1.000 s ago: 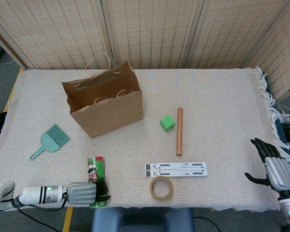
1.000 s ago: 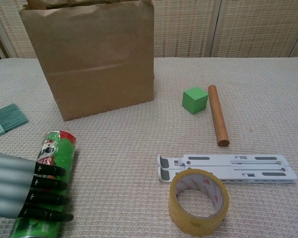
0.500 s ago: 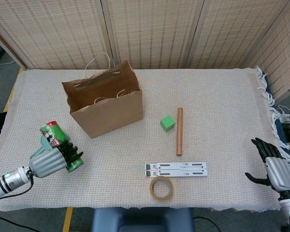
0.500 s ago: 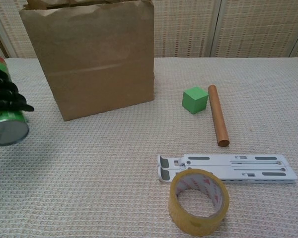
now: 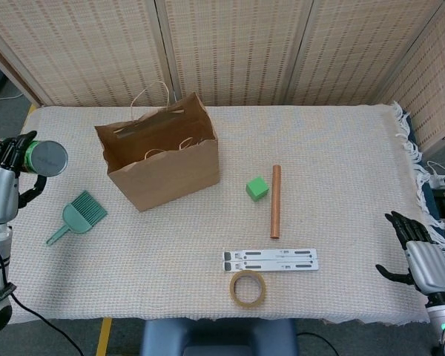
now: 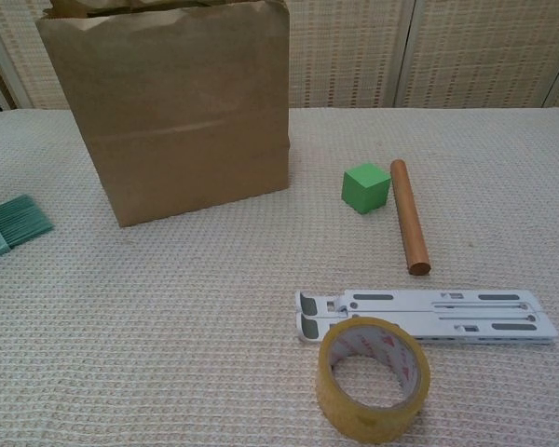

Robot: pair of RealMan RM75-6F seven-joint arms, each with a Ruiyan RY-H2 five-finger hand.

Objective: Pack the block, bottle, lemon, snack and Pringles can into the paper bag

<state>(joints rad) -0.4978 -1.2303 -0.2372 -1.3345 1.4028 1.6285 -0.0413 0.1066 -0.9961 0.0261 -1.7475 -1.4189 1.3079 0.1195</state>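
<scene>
My left hand (image 5: 1,185) holds the green Pringles can (image 5: 44,157) raised at the far left, its silver end facing up and right, level with the bag's left side. The brown paper bag (image 5: 163,159) (image 6: 177,112) stands open on the cloth at centre left. A green block (image 5: 256,188) (image 6: 365,187) lies to the right of the bag. My right hand (image 5: 423,256) rests open at the table's right edge, holding nothing. No bottle, lemon or snack shows in either view. The left hand and can are out of the chest view.
A wooden rod (image 5: 276,201) (image 6: 409,217) lies beside the block. A white folding stand (image 5: 271,259) (image 6: 429,315) and a tape roll (image 5: 248,288) (image 6: 373,377) sit near the front edge. A green brush (image 5: 77,216) (image 6: 9,224) lies left of the bag.
My left hand picked the Pringles can off the front of the table and carried it up and to the far left, out of the chest view. The right hand stayed still.
</scene>
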